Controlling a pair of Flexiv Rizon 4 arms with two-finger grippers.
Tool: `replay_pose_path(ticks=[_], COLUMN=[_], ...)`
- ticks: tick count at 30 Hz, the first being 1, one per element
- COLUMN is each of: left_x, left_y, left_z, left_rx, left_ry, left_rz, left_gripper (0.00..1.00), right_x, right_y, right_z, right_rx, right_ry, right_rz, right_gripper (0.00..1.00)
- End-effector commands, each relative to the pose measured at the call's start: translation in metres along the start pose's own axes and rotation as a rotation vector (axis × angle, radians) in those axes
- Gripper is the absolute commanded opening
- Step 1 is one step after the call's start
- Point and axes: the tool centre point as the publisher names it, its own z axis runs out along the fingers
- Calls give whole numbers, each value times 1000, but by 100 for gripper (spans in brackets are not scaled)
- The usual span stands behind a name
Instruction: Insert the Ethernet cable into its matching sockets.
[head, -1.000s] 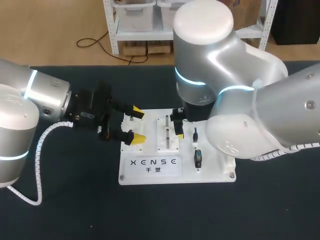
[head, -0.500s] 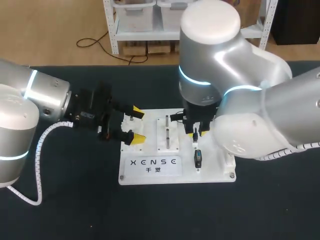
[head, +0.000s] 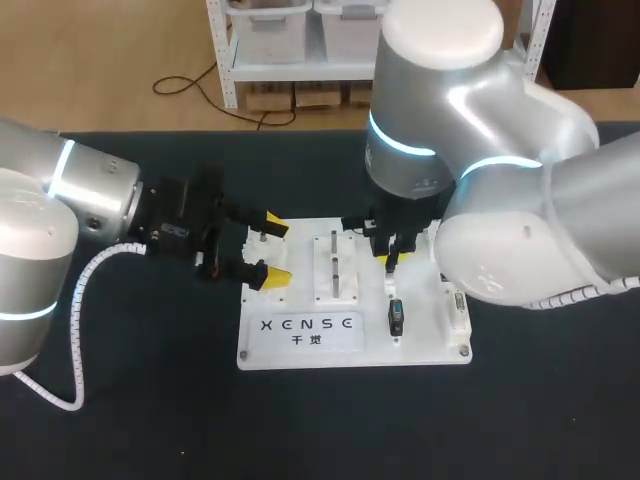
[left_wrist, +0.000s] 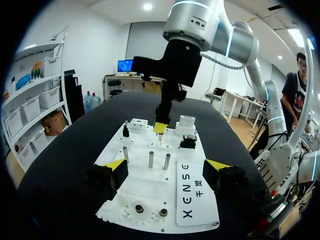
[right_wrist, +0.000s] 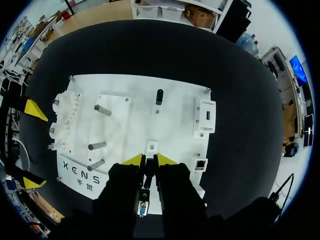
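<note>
1. White board (head: 300, 352) flat on the dark table (head: 120, 410), roughly mid-table.
2. Right gripper (right_wrist: 149, 160) pointing straight down over the board's right half, about 2 o'clock from the board's centre in the head view.
3. Its yellow tips drawn close together, pinching a slim dark Ethernet plug (right_wrist: 148, 171) from two sides.
4. Ethernet plug upright, just over a small white mount (right_wrist: 151, 146) on the board. Contact with that mount impossible to judge.
5. Socket block (right_wrist: 200, 164) with a square port at the board's 3 o'clock edge, beside the right gripper and apart from the Ethernet plug. Larger white block (right_wrist: 206, 116) next to it along the same edge.
6. Black connector (head: 396, 318) standing on the board, near the right gripper, at 6 o'clock from it.
7. Left gripper (head: 276, 250) at the board's 9 o'clock edge, fingers spread wide, yellow tips over the rim, pointed across the board toward the right gripper.
8. Three metal pegs (left_wrist: 150, 159) upright in a row ahead of the left gripper, between the two grippers.
</note>
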Motion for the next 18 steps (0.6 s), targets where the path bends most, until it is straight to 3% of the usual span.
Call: replay_pose_path(ticks=[1,10,18], left_x=[1,1,1], left_y=[1,1,1], left_z=[1,1,1], left_rx=[1,1,1], left_ry=[-2,-2,-2], left_rz=[1,1,1], left_gripper=[100,100,100], right_x=[5,13,11], right_y=[-13,-51,-68], right_z=[-19,-13,-5], right_rx=[3,60,95], right_ry=[-1,25,5], right_rz=[-1,44,58], right_gripper=[0,0,0])
